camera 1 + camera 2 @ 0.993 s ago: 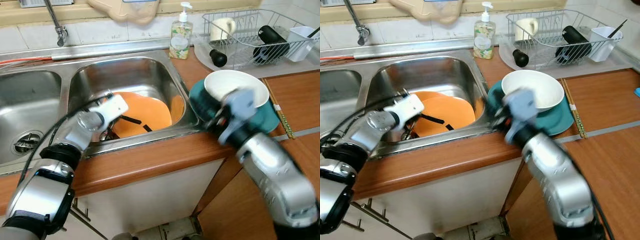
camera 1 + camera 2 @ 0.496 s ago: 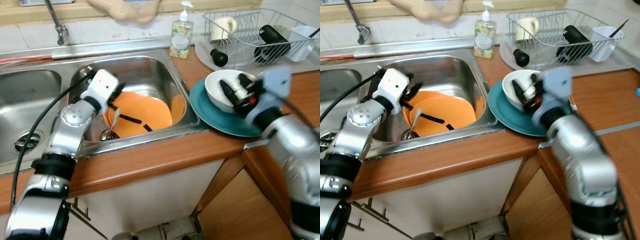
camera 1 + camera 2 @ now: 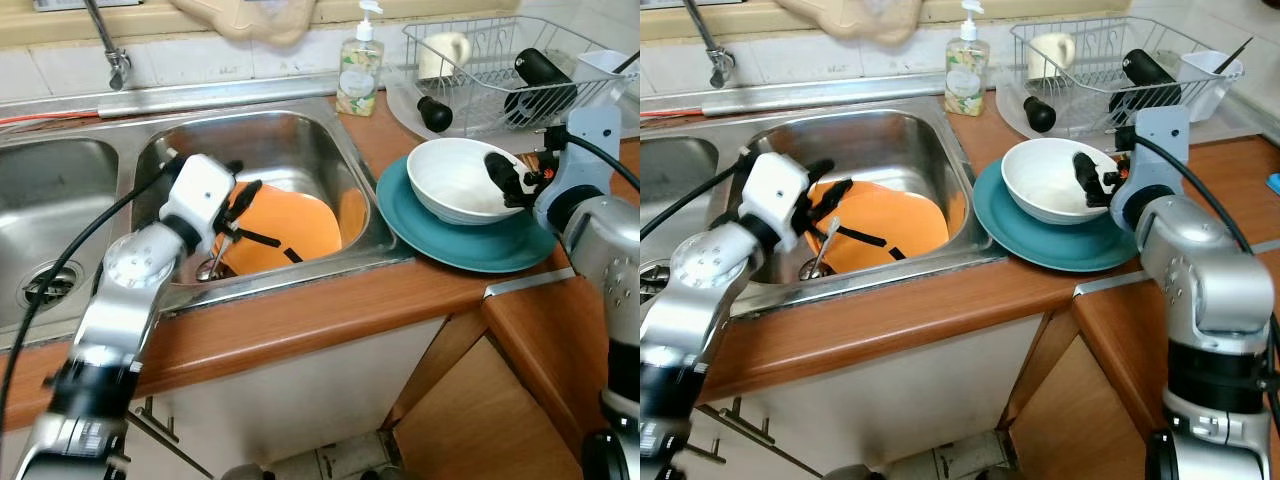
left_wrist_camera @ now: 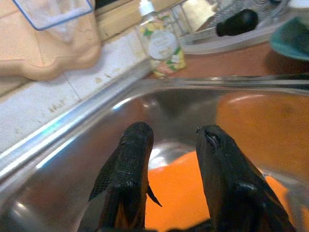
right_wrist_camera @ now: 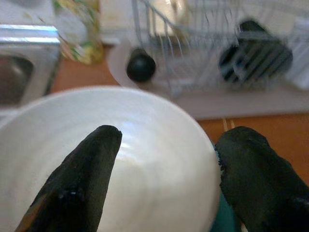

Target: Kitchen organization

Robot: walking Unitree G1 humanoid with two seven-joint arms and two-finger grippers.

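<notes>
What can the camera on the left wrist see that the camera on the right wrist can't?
Left wrist view: the left pincer, open, above the steel sink and an orange plate.

Right wrist view: the right pincer, open, with one finger over the white bowl and the other finger outside its rim. Behind stands a wire rack.

Both views: the soap bottle, a round black thing by the rack, the brown counter and a bit of the teal plate.

Bright, even light; blurred wrist views
</notes>
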